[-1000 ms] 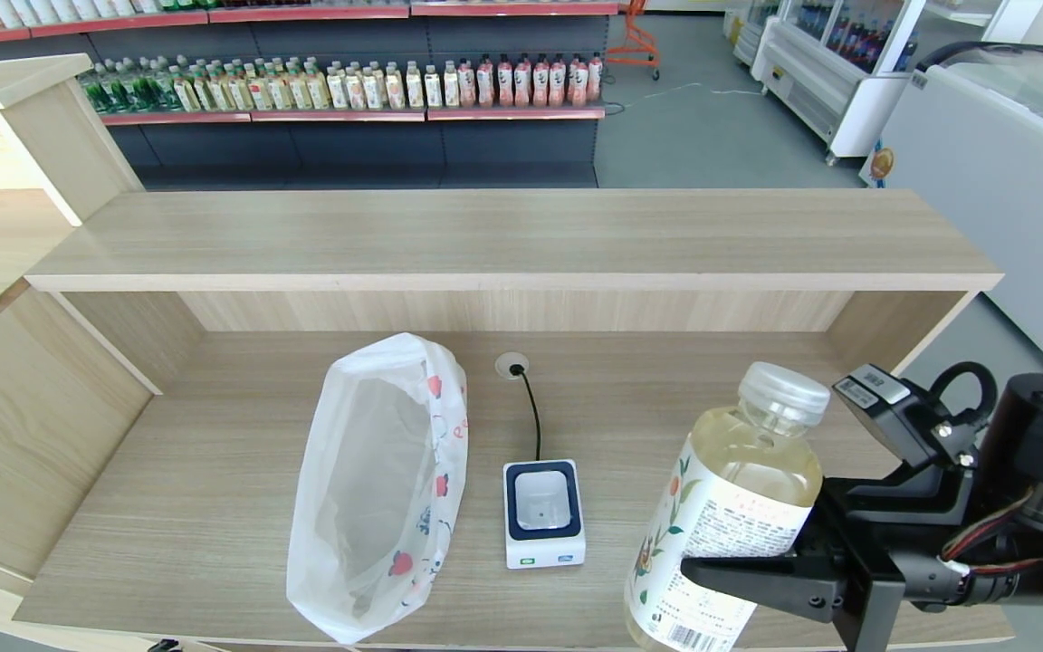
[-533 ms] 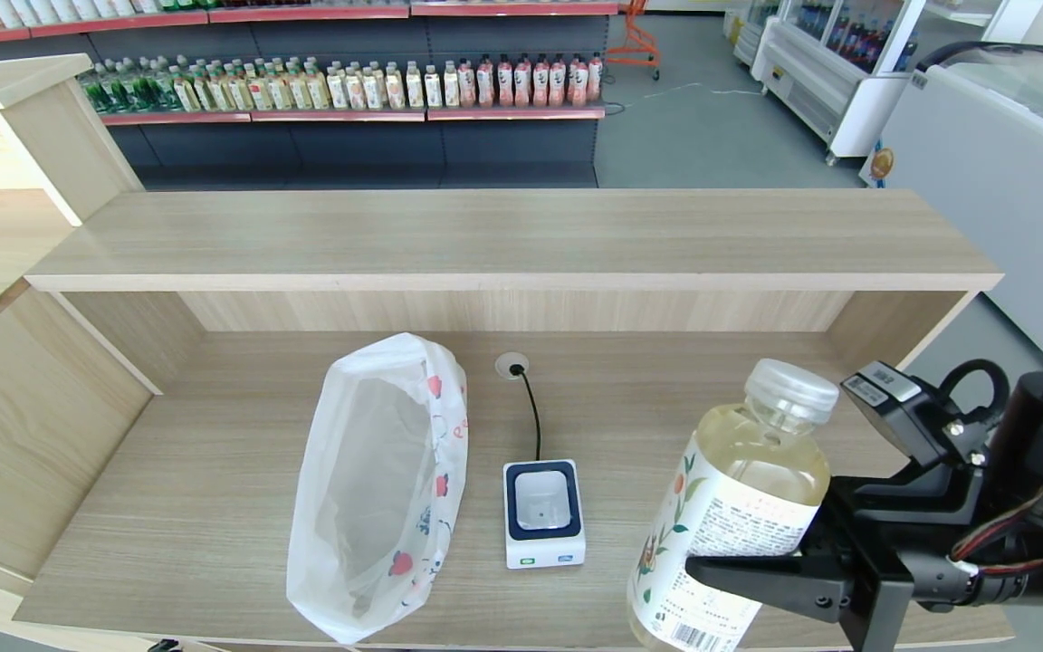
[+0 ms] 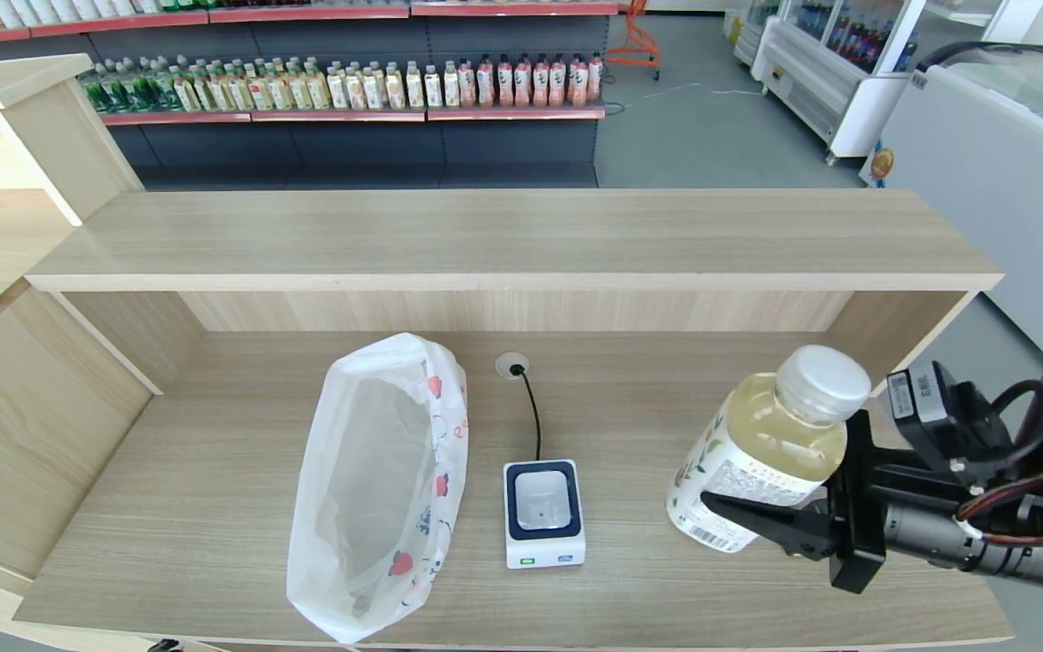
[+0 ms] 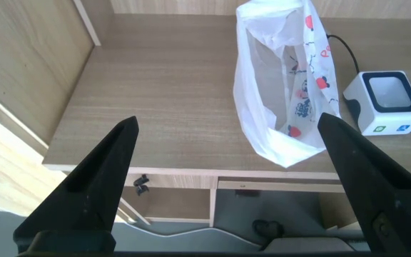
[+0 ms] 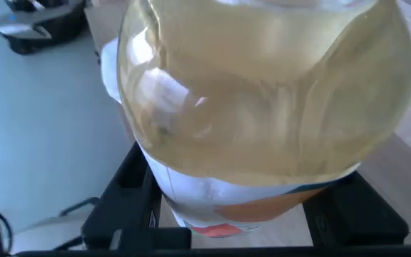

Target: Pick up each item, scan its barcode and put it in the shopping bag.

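Note:
My right gripper (image 3: 784,507) is shut on a clear bottle of pale yellow drink (image 3: 770,453) with a white cap and a printed label. It holds the bottle tilted above the counter's right side, to the right of the white barcode scanner (image 3: 543,512). Close up, the bottle (image 5: 262,107) sits between the black fingers (image 5: 127,207). A white plastic shopping bag (image 3: 383,480) with red fruit print lies open on the counter, left of the scanner. My left gripper (image 4: 227,178) hangs open over the counter's front edge, short of the bag (image 4: 284,78) and the scanner (image 4: 384,100).
The wooden counter (image 3: 214,489) has a raised back shelf (image 3: 512,240) and side walls. A black cable (image 3: 532,412) runs from the scanner to a hole in the counter. Store shelves of bottles (image 3: 349,86) and freezers (image 3: 983,118) stand behind.
My right gripper has carried the bottle farther from the front edge and tilted it more, so its barcode end now points down toward the counter.

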Available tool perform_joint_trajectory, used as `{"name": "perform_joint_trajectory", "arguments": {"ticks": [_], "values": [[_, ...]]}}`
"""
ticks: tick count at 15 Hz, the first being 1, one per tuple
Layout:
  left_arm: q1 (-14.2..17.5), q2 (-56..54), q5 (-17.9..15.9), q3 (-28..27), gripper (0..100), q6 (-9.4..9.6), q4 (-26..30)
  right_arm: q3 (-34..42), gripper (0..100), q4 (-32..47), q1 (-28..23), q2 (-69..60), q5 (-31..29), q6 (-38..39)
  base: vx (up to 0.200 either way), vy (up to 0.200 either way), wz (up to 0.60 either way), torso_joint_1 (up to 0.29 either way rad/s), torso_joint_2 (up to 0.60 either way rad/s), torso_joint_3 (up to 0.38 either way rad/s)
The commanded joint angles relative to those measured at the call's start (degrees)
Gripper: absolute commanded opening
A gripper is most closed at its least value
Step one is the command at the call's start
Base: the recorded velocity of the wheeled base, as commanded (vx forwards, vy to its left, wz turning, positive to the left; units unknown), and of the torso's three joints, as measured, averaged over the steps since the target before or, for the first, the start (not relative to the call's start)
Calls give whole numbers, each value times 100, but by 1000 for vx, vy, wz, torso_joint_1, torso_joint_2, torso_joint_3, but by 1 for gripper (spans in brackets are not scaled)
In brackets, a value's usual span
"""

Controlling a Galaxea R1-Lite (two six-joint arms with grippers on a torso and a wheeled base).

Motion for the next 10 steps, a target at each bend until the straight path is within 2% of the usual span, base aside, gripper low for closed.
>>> {"name": "perform_joint_trajectory", "arguments": {"ticks": [1, 6, 8, 10], "values": [[2, -2, 1, 1, 100, -1, -1, 28, 0, 548, -1000, -163, -743, -1831, 0, 0, 0, 0, 0, 0], [2, -2, 1, 1, 100, -1, -1, 28, 0, 548, -1317, -391, -787, -4002, 0, 0, 0, 0, 0, 0], [2, -2, 1, 1, 100, -1, -1, 10, 0, 460, -1343, -585, -796, -4142, 0, 0, 0, 0, 0, 0], [2, -2, 1, 1, 100, -1, -1, 63, 0, 275, -1299, -717, -778, -4714, 0, 0, 0, 0, 0, 0]]}}
